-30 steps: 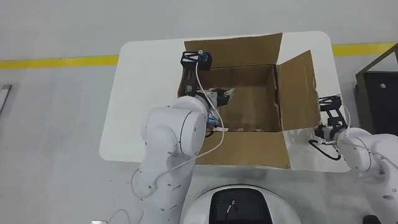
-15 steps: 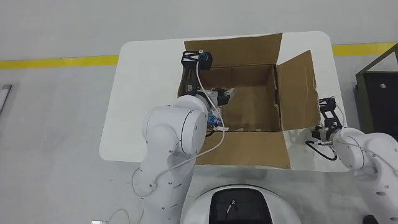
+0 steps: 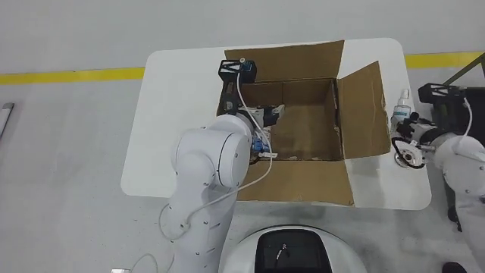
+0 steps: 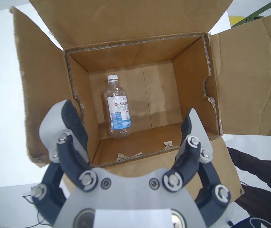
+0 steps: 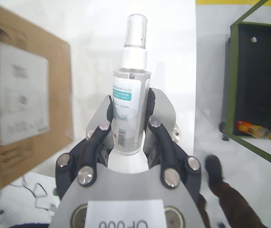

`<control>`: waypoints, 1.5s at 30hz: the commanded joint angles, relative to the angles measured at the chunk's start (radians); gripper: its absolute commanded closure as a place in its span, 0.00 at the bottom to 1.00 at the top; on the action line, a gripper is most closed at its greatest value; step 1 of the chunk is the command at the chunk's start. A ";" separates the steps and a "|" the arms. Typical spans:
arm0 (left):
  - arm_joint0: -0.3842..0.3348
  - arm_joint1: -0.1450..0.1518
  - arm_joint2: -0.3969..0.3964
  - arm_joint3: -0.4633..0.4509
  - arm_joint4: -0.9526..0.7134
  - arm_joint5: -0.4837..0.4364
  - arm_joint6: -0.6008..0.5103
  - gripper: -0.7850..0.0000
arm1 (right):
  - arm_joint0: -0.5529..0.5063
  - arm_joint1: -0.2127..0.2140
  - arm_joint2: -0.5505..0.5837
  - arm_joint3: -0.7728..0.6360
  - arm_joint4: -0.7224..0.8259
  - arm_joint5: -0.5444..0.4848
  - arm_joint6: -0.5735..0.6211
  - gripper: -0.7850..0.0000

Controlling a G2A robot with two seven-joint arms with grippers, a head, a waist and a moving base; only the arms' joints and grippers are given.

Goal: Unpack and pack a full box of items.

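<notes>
Cardboard box (image 3: 303,121) sits open on the white bench (image 3: 174,121), all four flaps out. One clear capped bottle (image 4: 118,110) looks to lie flat on the box floor by the left wall. The left gripper (image 4: 129,114) hangs above the box's left side, jaws wide open and holding nothing. The right gripper (image 5: 130,98) has its jaws clamped on the lower body of a spray bottle (image 5: 130,91), held level, outside the box past the right flap, over the bench near its right edge.

Risks, as judgement:
- The grip sits low on a tall, slick bottle, so a quick swing could tip it or let it slide out.
- Near the bench edge, a drop could go to the floor.
- On the way inward, the raised right flap could clip the spray cap.
- If the left jaws go down, they could snag the torn left wall, and the round bottle may roll away.

The bench is plain white with rounded corners. The floor is grey with a yellow line (image 3: 68,76). A green frame rack (image 5: 254,72) stands to the right.
</notes>
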 commanded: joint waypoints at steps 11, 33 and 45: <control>0.014 0.003 -0.034 -0.076 0.033 0.029 0.041 0.00 | 0.021 -0.027 0.104 -0.251 0.554 0.032 -0.263 1.00; 0.126 0.010 -0.089 -0.190 0.142 0.092 0.112 0.00 | 0.271 -0.047 -0.616 0.077 0.015 0.199 -0.178 1.00; 0.172 0.011 -0.140 -0.180 0.160 0.143 0.158 0.00 | 0.298 -0.052 -0.655 0.110 -0.019 0.196 -0.164 1.00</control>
